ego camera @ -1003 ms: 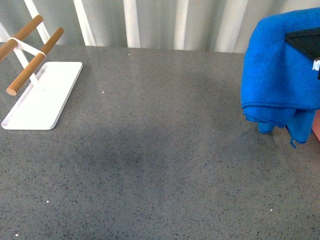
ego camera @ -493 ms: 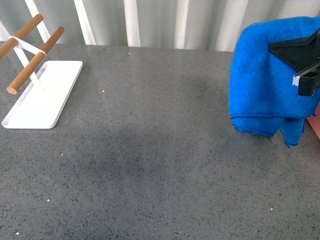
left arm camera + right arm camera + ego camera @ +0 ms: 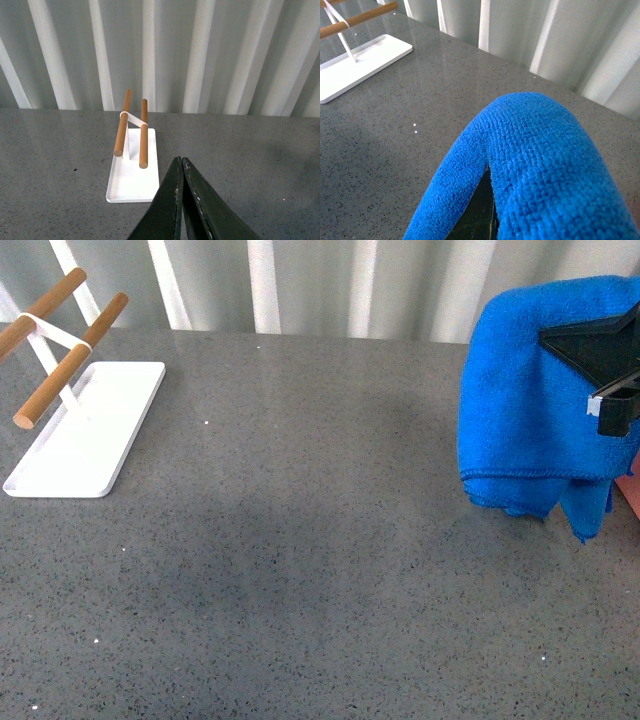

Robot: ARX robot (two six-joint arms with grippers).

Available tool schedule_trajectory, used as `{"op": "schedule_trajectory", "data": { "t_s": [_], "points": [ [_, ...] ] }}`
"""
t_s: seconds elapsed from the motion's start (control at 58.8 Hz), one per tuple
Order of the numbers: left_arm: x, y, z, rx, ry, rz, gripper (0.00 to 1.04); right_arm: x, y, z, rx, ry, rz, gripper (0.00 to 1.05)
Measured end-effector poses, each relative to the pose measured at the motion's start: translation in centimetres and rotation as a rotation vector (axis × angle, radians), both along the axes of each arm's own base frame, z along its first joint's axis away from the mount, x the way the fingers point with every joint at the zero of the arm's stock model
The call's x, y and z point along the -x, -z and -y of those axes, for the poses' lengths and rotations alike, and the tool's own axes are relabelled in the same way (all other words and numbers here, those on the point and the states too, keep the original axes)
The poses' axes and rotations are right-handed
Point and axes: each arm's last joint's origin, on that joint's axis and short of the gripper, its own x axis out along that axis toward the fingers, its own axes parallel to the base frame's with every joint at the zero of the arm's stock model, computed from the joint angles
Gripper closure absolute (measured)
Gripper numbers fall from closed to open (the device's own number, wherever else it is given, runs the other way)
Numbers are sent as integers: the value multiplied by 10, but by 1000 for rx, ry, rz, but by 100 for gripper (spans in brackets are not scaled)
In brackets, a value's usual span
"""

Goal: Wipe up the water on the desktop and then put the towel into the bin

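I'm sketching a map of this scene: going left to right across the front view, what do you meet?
white tray with wooden rods → bare desktop → blue towel → sliver of pink bin at the edge

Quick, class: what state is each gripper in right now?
Left gripper: closed, empty.
Right gripper: closed on the towel.

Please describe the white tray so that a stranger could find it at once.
On the grey desktop, look to the far left, near the ribbed wall. A tray lies there, with wooden rods raised above it. Unlike the blue towel hanging at the right, it is white and flat.
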Motion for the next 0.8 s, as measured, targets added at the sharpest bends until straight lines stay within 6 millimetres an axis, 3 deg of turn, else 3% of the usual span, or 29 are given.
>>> {"op": "schedule_trajectory", "data": {
  "t_s": [0.323, 0.561, 0.799],
  "points": [
    [0, 0, 0, 0, 0, 0, 101, -1, 0, 2, 8, 20, -16, 101],
    [0, 0, 0, 0, 0, 0, 63, -22, 1, -1, 25, 78, -97, 101],
    [0, 0, 0, 0, 0, 0, 22, -51, 44, -13, 18, 134, -342, 101]
  ]
}}
